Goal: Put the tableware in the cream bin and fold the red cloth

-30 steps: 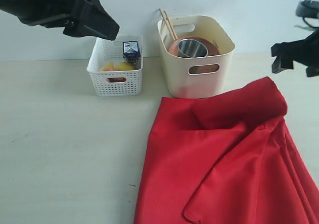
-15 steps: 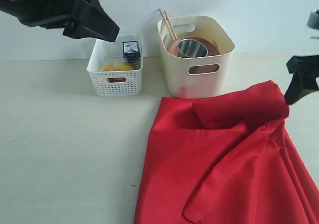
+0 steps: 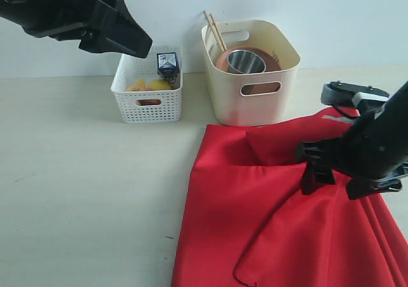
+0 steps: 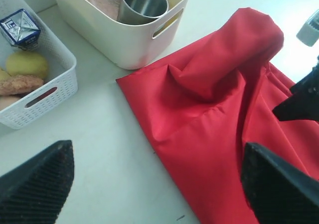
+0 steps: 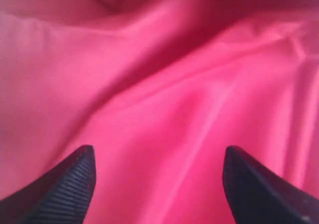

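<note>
No tableware shows on the table (image 3: 76, 191), so I judge the sorting done and the folding to be the step in hand. The cream bin (image 3: 255, 108) stands at the table's far edge near the middle. In it I see the steel cup (image 3: 245, 60), the brown plate (image 3: 273, 58) behind it and the chopsticks (image 3: 215, 32) leaning at its far left corner.

The red cloth (image 3: 268, 210) covers the near right part of the table, its far edge just in front of the bin. It lies rumpled, with its far right corner heaped over itself.

My right gripper (image 3: 331, 185) hangs low over that rumpled part, jaws spread and grasping nothing. My left gripper (image 3: 137, 41) hovers high over the far left of the table, above the white basket (image 3: 148, 108), also spread wide and empty.

Next I should pinch a single layer near an edge, not a bunch of folds, then lift it and carry it across.

I cannot see a bowl, spoon or knife in the bin; they may sit below the plate. The exterior view cuts the cloth off on its near and right sides. My right wrist view shows only blurred red fabric, so I cannot tell whether my fingertips touch it.
</note>
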`<state>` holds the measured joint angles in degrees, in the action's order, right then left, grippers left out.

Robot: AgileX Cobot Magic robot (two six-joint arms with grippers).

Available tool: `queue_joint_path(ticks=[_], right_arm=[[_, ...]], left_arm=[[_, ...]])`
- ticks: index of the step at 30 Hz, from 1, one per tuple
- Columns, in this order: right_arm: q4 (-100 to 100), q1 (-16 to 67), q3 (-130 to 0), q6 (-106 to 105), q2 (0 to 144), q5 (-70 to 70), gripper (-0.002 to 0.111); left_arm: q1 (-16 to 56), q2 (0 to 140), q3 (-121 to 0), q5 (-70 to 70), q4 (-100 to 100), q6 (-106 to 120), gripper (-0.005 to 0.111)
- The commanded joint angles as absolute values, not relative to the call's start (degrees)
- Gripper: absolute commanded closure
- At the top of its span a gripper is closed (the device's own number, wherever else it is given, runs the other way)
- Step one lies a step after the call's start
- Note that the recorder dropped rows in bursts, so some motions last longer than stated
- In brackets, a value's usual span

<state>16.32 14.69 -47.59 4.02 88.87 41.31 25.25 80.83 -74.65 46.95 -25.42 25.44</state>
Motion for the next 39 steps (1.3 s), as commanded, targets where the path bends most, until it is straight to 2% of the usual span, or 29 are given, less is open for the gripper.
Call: queue_joint_path(ticks=[1, 8, 19, 22, 26, 29, 39], right_arm=[[11.28, 17.66, -47.25, 15.33, 90.88, 36.72, 0.041], [0.36, 17.66, -49.43, 30.34, 95.66, 34.67, 0.041], [1.42, 17.54, -52.74, 33.62, 102.47, 28.15, 0.042], [-0.33, 17.54, -53.11, 33.62, 104.37, 28.60, 0.057], [-1.88, 17.54, -53.11, 32.67, 104.39, 29.21, 0.088], [-2.00, 17.54, -53.11, 29.24, 102.99, 31.70, 0.108], [-2.37, 16.65, -53.11, 12.11, 92.64, 50.00, 0.108]], left_arm=[[25.18, 81.03, -74.17, 48.15, -26.30, 25.70, 0.021], [25.18, 81.03, -73.30, 47.65, -26.45, 25.70, 0.021], [25.18, 81.03, -73.30, 47.51, -26.77, 25.70, 0.021], [25.18, 81.03, -73.30, 47.51, -26.77, 25.70, 0.021], [25.18, 81.03, -73.30, 47.51, -26.91, 25.70, 0.021], [25.18, 81.03, -73.30, 47.51, -26.91, 25.70, 0.021], [25.18, 81.03, -73.30, 47.49, -26.91, 25.70, 0.021]])
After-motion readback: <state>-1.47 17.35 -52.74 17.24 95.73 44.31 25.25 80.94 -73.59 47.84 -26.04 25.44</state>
